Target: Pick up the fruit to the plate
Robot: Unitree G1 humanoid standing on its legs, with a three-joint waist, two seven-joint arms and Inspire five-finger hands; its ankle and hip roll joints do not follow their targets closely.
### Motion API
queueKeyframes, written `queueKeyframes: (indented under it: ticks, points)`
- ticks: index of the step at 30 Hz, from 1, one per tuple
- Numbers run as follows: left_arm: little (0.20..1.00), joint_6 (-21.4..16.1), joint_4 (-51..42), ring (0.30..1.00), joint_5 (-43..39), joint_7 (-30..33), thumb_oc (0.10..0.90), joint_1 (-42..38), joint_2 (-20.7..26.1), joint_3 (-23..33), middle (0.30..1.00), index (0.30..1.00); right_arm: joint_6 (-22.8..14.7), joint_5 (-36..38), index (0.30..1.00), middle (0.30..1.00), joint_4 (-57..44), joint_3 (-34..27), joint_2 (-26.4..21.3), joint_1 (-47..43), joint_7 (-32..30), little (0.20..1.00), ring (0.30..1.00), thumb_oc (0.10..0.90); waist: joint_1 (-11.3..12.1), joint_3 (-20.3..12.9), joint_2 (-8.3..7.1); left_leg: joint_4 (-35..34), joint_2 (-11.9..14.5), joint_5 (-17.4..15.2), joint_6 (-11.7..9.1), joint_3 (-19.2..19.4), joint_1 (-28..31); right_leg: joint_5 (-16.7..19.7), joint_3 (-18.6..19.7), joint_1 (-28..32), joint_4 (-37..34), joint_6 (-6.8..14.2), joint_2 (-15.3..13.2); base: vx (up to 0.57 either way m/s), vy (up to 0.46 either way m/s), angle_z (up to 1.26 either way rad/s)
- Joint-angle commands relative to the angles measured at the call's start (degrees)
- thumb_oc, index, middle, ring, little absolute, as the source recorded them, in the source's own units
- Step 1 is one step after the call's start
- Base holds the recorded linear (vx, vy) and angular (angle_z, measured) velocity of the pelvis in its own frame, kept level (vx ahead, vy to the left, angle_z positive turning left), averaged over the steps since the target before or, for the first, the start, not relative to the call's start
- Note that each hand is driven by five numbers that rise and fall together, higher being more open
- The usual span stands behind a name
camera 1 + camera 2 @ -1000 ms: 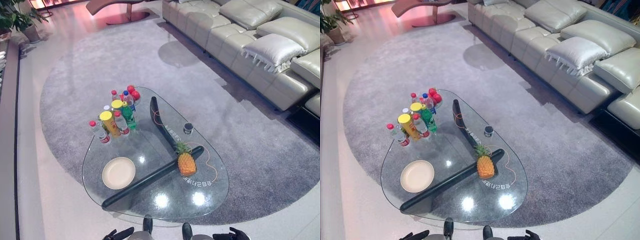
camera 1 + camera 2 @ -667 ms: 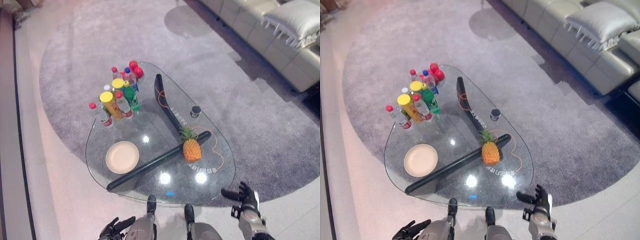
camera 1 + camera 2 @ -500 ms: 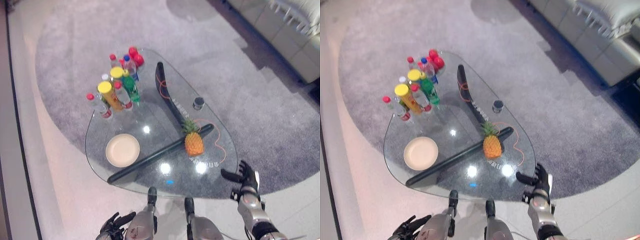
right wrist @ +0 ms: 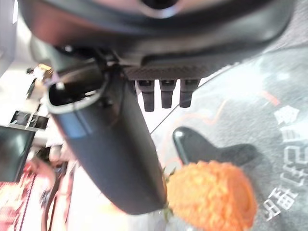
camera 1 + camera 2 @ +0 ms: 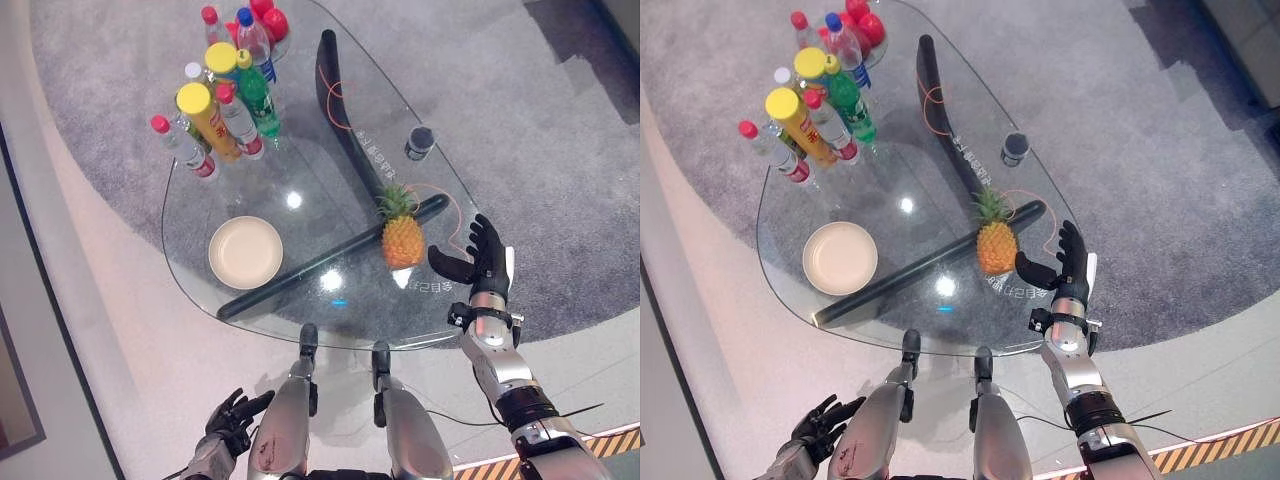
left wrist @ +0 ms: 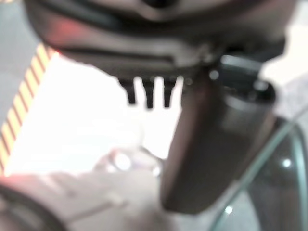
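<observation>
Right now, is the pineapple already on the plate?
No, the pineapple stands on the glass table well apart from the plate, close to the open right robot hand.

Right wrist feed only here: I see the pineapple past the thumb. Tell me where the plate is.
Observer: The plate lies empty on the glass table, to the robot's left of the pineapple.
Operator: Report what stands beyond it.
Observer: A small dark cup, farther out than the pineapple, near the table's right edge.
Operator: Give me the left hand.
Observer: The left hand hangs low, short of the table's near edge, fingers relaxed, holding nothing.
</observation>
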Motion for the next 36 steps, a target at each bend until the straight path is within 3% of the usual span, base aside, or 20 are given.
queueKeyframes:
  ticks: [1,13,26,36]
  points:
    - [0.9,-1.1,0.4,0.9,-2.4,-0.6,0.8,2.0,0.3,-2.1,0.9,0.9,-2.6,-3.3,0.9,0.9,-11.0,-0.1,-3.1,-4.6,-4.5,0.9,0.9,0.8,0.0,-0.5,-2.03,10.7,-6.3,-7.8,3.8,-3.0,-3.5,3.3,-4.0,-2.3,-2.1,-2.0,2.1,-0.03,0.048,0.07]
    - [0.9,-0.7,-1.9,0.9,-5.2,0.3,0.8,1.3,-0.2,-4.0,0.9,0.9,-0.5,-2.2,0.9,0.9,-14.8,1.4,-1.6,-9.2,-6.4,0.9,0.9,0.8,1.0,0.3,-1.76,10.3,-6.8,-7.1,4.0,-2.6,-5.9,3.9,-4.3,-5.2,-2.0,-1.7,2.0,-0.02,0.045,0.05]
    - [0.9,-1.0,-3.8,0.9,-7.6,1.3,0.8,0.4,-0.3,-6.4,0.9,0.9,3.0,-4.6,0.9,0.9,-10.7,3.1,-1.7,-11.7,-16.4,0.9,0.9,0.8,1.7,0.3,-1.87,10.6,-7.0,-6.9,4.2,-2.5,-9.1,4.6,-5.2,-9.1,-1.0,-1.0,1.6,0.0,0.014,0.04]
    - [0.9,-0.9,-5.4,0.9,-9.1,1.6,0.8,0.0,-0.2,-7.5,0.9,0.9,3.7,-3.7,0.9,0.9,-8.9,4.7,-2.9,-13.7,-17.4,0.9,0.9,0.8,2.2,0.3,-1.67,10.5,-7.5,-6.2,4.3,-2.8,-11.6,5.1,-5.6,-12.0,-0.3,-0.6,1.3,0.0,0.01,0.0]
